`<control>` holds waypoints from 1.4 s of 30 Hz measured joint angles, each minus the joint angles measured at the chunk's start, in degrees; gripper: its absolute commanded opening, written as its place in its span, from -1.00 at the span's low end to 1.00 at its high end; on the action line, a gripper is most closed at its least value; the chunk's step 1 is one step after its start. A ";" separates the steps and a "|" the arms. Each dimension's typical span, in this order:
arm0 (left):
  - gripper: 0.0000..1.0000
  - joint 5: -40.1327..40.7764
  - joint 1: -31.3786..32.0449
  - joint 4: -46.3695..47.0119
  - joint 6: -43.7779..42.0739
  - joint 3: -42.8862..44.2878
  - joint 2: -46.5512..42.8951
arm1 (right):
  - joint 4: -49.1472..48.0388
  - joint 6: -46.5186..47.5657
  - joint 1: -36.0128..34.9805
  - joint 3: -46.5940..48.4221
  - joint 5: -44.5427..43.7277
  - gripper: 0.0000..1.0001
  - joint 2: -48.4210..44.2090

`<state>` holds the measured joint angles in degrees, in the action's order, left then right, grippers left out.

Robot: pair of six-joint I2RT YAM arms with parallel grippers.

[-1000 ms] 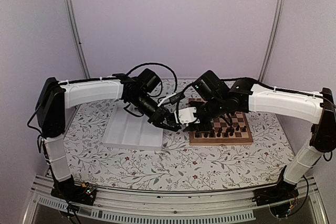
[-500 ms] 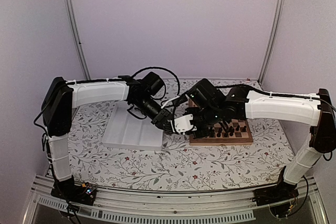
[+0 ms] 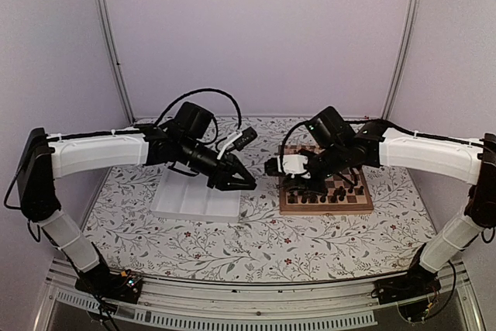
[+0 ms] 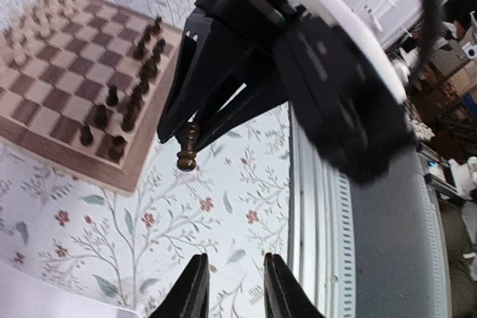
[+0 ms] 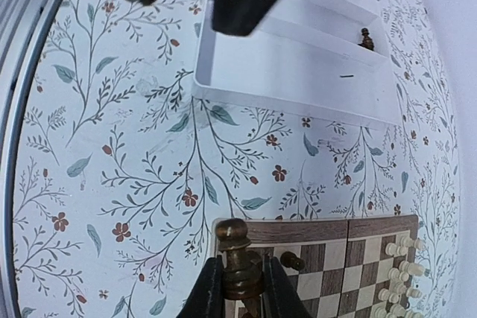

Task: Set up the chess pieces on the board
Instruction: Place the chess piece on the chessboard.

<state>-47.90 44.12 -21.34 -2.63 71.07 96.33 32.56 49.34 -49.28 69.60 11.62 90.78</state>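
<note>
My right gripper point(image 5: 240, 272) is shut on a dark chess piece point(image 5: 237, 247) and holds it over the near left corner of the board point(image 5: 320, 229). In the top view this gripper point(image 3: 271, 167) hangs at the board's point(image 3: 325, 208) left edge. Several dark pieces point(image 3: 329, 191) stand on the board's near rows, and pale pieces point(image 5: 399, 248) stand further in. My left gripper point(image 3: 248, 183) is open and empty, pointing at the right one from a short way off. The left wrist view shows its gripper point(image 4: 235, 288) open, with the held piece point(image 4: 187, 147) ahead.
A white plastic tray point(image 3: 186, 199) lies left of the board under my left arm. One dark piece point(image 5: 365, 36) stands at the far end of its middle compartment. The floral tablecloth point(image 3: 256, 246) runs to the metal rail at the near edge.
The two grippers were tip to tip beside the tray. They have parted: the left arm drew back to the left, and the right gripper moved right to the board with the dark piece.
</note>
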 measured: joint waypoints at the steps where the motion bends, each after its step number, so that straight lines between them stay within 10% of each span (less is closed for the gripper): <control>1: -0.38 1.53 0.24 3.21 0.28 -1.84 -2.01 | 0.00 -0.87 1.53 -0.13 1.99 -0.80 -0.98; 15: -0.19 25.59 14.38 40.04 -7.56 -11.89 -5.22 | -0.50 -13.18 17.00 -2.73 38.73 -0.80 -5.88; 42: -0.53 22.14 13.18 44.06 -3.17 -6.23 2.51 | 0.46 -12.02 17.11 -3.58 44.22 -0.77 -7.82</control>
<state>-25.76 57.30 22.72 -5.80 64.84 98.85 33.01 37.32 -32.16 66.02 55.83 82.96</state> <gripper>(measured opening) 0.239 0.148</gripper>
